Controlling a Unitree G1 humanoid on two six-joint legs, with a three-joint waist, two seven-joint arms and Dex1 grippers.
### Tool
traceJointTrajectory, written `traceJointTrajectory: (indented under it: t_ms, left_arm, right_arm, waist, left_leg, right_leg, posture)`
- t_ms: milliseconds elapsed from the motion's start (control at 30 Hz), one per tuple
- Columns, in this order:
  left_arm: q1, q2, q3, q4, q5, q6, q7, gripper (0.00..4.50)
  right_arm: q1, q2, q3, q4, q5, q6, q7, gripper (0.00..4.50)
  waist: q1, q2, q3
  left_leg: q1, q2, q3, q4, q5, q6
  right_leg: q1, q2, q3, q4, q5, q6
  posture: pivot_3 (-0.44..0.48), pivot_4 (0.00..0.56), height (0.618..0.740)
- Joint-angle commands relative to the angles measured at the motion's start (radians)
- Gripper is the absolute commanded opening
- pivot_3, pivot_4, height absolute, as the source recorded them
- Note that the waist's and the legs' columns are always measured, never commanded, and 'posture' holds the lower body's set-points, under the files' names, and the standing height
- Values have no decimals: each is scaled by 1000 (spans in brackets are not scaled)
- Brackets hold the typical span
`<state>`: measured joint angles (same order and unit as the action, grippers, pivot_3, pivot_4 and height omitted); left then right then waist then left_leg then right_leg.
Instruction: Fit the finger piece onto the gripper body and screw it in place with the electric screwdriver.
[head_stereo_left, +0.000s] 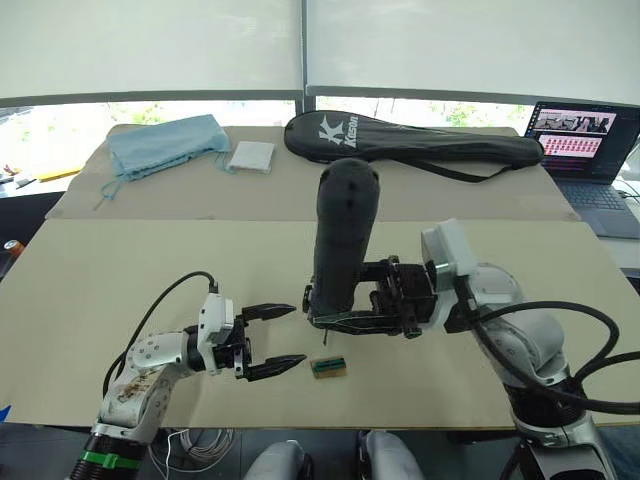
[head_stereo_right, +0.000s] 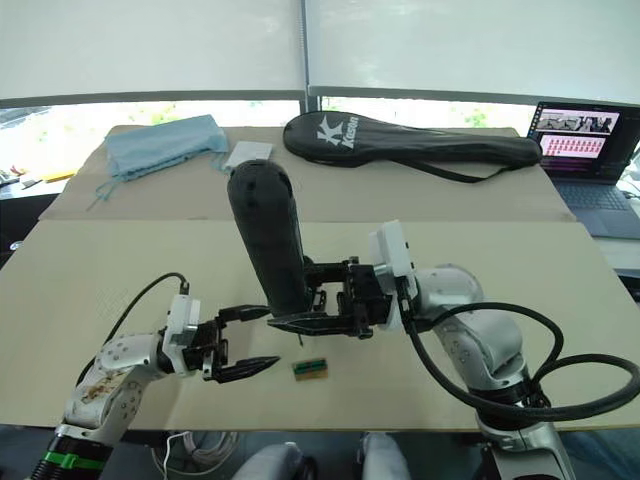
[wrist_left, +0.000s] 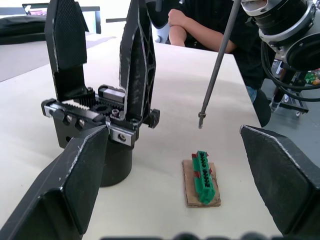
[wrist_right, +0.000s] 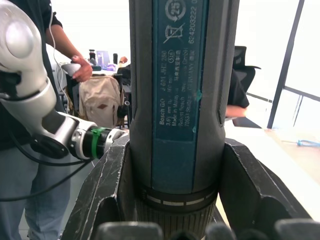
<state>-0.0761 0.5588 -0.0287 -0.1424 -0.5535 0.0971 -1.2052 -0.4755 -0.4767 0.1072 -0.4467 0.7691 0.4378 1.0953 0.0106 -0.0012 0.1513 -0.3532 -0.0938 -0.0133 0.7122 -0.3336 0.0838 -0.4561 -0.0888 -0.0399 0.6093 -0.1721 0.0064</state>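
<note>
Beige table top (head_stereo_left: 120, 270).
- Far edge, left to right: blue cloth (head_stereo_left: 165, 143), white folded cloth (head_stereo_left: 251, 156), black racket bag (head_stereo_left: 410, 138). An open dark laptop (head_stereo_left: 585, 150) sits off the right corner.
- Near edge, centre: small green-brown box (head_stereo_left: 329, 367), just right of the left gripper (head_stereo_left: 272, 340).
- Chunky black gripper body (wrist_left: 100, 125): stands on the table beside the box.
- Thick black cylindrical electric screwdriver (head_stereo_left: 343, 235): upright in the right gripper (head_stereo_left: 325, 310), above the box.

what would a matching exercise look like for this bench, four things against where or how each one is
Things:
1. electric screwdriver
2. green strip on cardboard
3. blue cloth
4. laptop

Places or states:
a. crumpled at the far left of the table
b. held upright, bit down, in the right gripper
c. lying flat just beside the open left gripper
d. open with its screen lit, at the far right

Pairs: 1-b, 2-c, 3-a, 4-d
</note>
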Motion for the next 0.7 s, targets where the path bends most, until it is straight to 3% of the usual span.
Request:
traceJointTrajectory:
  t_ms: [33,200,367,700]
  left_arm:
    - [-17,10,34,-34,-38,37,9,4405]
    - [-32,16,55,19,-3,6,2,4405]
    - [-56,-5,43,180,137,-159,31,4405]
    - [-146,-124,-60,348,272,-214,100,4405]
  right_arm:
    - [-50,-4,-57,-64,72,23,-34,1916]
    - [-92,-8,-78,-70,107,44,-61,1916]
    - [-106,-11,-89,-80,128,52,-78,1916]
    - [-102,-44,-96,-86,142,63,-79,1916]
  waist:
    - [0,0,0]
    - [0,0,0]
    - [0,0,0]
    - [2,-1,0]
  left_leg:
    - [0,0,0,0,0,0]
    - [0,0,0,0,0,0]
    - [0,0,0,0,0,0]
    - [0,-1,0,1,0,0]
  right_leg:
    - [0,0,0,0,0,0]
    - [0,0,0,0,0,0]
    - [0,0,0,0,0,0]
    - [0,-1,-1,0,0,0]
  posture:
    - [0,150,740]
    - [0,150,740]
    - [0,150,740]
    - [0,150,740]
